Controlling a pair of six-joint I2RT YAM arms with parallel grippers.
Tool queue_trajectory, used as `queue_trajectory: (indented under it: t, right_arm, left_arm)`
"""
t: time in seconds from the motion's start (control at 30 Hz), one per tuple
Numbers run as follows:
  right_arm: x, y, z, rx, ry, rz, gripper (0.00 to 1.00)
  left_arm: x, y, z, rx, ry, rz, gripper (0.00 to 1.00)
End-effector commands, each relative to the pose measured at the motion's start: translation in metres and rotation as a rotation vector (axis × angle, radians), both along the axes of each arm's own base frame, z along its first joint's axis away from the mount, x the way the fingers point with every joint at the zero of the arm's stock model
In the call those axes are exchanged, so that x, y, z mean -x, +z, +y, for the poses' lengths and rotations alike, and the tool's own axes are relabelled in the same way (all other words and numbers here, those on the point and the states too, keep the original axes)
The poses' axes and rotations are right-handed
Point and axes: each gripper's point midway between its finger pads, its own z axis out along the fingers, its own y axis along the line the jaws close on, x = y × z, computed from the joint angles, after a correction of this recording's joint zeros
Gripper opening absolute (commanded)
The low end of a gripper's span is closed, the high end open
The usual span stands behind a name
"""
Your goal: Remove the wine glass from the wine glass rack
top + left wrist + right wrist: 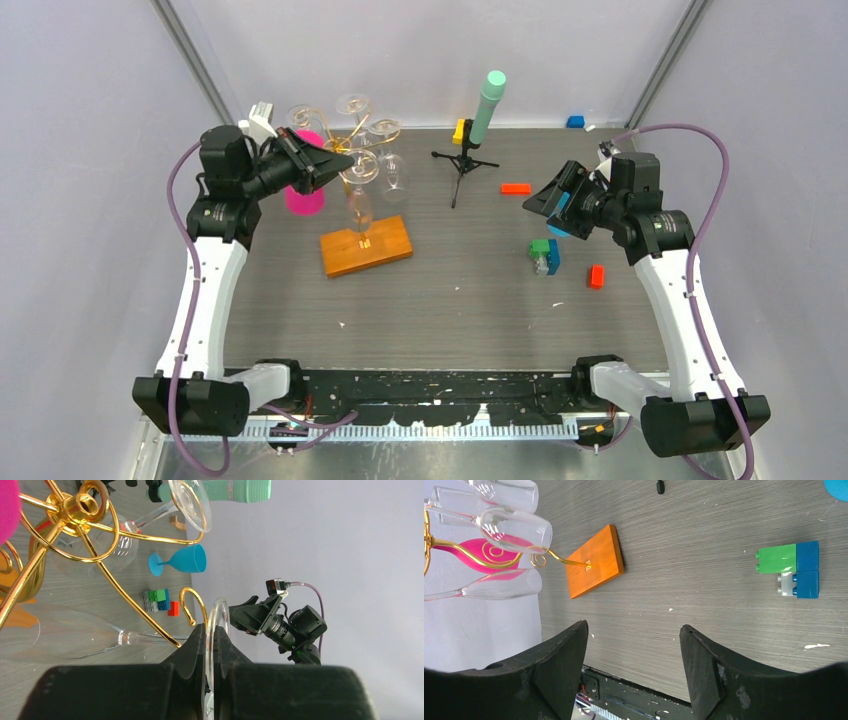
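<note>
Toward the worktop's far-left corner, a wine glass (115, 637) hung on the wine glass rack (385, 245) is clamped at its foot by the left gripper (212, 635). It should be slid level past the gold hook (192, 596). The right gripper (634, 627) is spread apart, empty.

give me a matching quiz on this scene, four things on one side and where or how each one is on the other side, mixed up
Things:
1. left hand
2. right hand
3. wine glass rack
4. mint-green cylinder

States:
a. open, holding nothing, over the table
b. shut on the foot of a clear wine glass
c. upright on a black tripod
d. gold scroll arms above an orange-brown wooden base

Pairs: 1-b, 2-a, 3-d, 4-c
</note>
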Motion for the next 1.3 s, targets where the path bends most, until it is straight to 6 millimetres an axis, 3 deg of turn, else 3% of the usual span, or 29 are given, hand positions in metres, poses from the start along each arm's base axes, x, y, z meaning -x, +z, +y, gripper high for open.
queue_trajectory:
  t: [0.0,0.83,1.27]
  right_arm:
    - [-0.002,0.014,0.0,-0.017,-0.008,-0.056,0.73]
    - [0.0,0.012,0.001,-0.023,-0.009,-0.049,0.73]
    - [0.002,0.014,0.002,-0.028,-0.009,-0.054,0.73]
  left_arm:
    - [0.015,0.014,-0.002,-0.005,-0.022,-0.06,0.0]
    - [0.037,0.02,0.0,-0.006,-0.011,-0.07,0.0]
    - [0.023,0.022,0.002,0.032,0.029,-0.091,0.0]
